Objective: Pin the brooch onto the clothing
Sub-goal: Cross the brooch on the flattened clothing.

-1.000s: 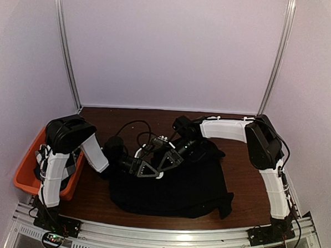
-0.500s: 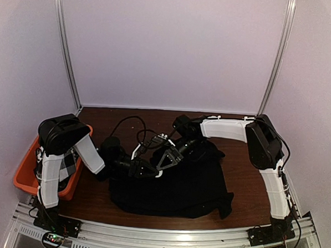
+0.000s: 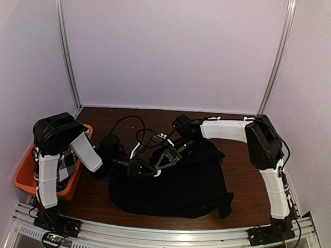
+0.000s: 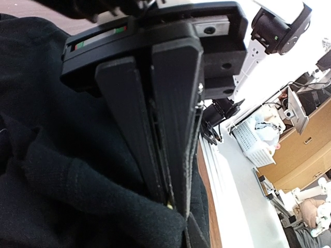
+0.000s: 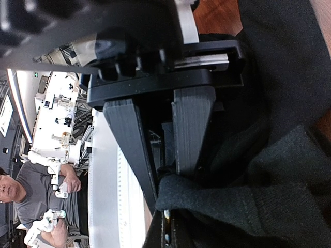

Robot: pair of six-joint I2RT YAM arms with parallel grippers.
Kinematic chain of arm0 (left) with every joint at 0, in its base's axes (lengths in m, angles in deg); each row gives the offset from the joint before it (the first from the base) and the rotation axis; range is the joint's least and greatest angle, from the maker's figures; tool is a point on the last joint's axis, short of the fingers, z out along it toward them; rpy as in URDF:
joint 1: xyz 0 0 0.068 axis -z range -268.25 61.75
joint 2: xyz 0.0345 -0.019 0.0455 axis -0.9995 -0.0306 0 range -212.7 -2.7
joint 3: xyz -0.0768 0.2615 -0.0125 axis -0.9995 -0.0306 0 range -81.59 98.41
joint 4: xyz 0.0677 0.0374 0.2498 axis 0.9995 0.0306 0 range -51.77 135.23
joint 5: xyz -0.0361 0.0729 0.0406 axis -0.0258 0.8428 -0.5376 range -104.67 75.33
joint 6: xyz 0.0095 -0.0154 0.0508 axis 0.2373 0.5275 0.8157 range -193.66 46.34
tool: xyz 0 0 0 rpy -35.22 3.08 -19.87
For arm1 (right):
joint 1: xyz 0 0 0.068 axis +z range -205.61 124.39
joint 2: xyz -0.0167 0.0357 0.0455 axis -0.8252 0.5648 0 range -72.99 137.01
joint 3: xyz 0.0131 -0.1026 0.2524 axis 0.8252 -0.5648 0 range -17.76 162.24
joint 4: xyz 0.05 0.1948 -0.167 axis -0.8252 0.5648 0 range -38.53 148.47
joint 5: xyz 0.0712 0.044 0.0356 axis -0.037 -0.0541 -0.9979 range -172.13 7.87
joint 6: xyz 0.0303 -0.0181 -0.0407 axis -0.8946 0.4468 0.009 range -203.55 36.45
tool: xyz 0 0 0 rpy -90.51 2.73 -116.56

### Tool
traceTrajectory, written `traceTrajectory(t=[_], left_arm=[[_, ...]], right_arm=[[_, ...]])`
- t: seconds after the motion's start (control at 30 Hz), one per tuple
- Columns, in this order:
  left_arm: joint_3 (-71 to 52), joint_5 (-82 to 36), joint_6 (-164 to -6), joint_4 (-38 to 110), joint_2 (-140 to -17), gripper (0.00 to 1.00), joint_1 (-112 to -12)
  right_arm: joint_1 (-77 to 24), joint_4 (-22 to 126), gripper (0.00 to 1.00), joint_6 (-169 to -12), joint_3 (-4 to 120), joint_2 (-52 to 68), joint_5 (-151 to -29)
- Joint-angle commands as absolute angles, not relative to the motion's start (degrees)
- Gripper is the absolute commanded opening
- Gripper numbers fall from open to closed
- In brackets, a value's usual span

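The clothing (image 3: 178,191) is being clamped by the right hand (image 5: 173,188); beside it the left hand (image 4: 170,204) is being held together; the brooch probably needs pushing through.

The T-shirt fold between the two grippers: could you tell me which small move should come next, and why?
Probably nudge the left gripper slightly into the fold. The right gripper pinches up a fold of the T-shirt, and the left's nearly shut fingers hold a yellowish glint, perhaps the brooch, against it.
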State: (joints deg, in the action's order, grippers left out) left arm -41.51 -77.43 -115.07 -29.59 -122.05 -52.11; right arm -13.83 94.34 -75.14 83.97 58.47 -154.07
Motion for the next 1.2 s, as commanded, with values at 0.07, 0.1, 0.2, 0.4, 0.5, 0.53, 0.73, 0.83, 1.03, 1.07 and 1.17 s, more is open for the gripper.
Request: traceTrajectory(t=[0.07, 0.1, 0.2, 0.4, 0.5, 0.53, 0.73, 0.83, 1.03, 1.07, 1.17], left_arm=[[-40.0, -75.0, -118.3, -40.0, -119.1, 0.03, -51.9], [-40.5, -75.4, -120.1, -42.8, -119.4, 0.07, -51.9], [-41.1, -77.0, -126.2, -50.2, -120.8, 0.18, -51.9], [-40.3, -78.5, -132.5, -58.4, -123.1, 0.28, -51.9], [-40.3, -78.8, -132.6, -58.5, -122.9, 0.29, -51.9], [-40.3, -78.9, -132.7, -58.5, -122.9, 0.29, -51.9], [-40.9, -78.8, -132.7, -58.5, -121.8, 0.3, -52.2], [-41.6, -78.6, -132.7, -58.5, -121.4, 0.32, -52.8], [-42.5, -78.5, -133.6, -57.9, -118.4, 0.39, -56.1], [-42.7, -78.1, -133.1, -56.4, -117.4, 0.42, -57.1], [-42.7, -76.0, -125.0, -44.1, -113.4, 0.49, -58.6]], right_arm=[[-10.6, 95.2, 0.0, -74.3, 83.5, 56.6, -154.8], [-10.7, 95.6, 0.0, -73.8, 83.6, 56.7, -154.7], [-10.7, 96.3, 0.0, -73.2, 83.6, 56.6, -153.6], [-10.8, 98.6, 0.0, -71.2, 83.6, 56.4, -152.0], [-11.1, 99.4, 0.0, -70.3, 83.6, 56.3, -151.9], [-11.1, 99.6, 0.0, -70.2, 83.6, 56.2, -151.8], [-11.6, 100.0, 0.0, -69.6, 82.9, 55.5, -151.2], [-11.8, 100.4, 0.0, -69.1, 82.8, 55.1, -151.6], [-12.1, 101.0, 0.0, -68.4, 82.4, 53.7, -150.4], [-12.0, 101.1, 0.0, -68.4, 82.4, 53.3, -149.9], [-12.1, 101.3, 0.0, -68.2, 82.1, 52.6, -148.9]])
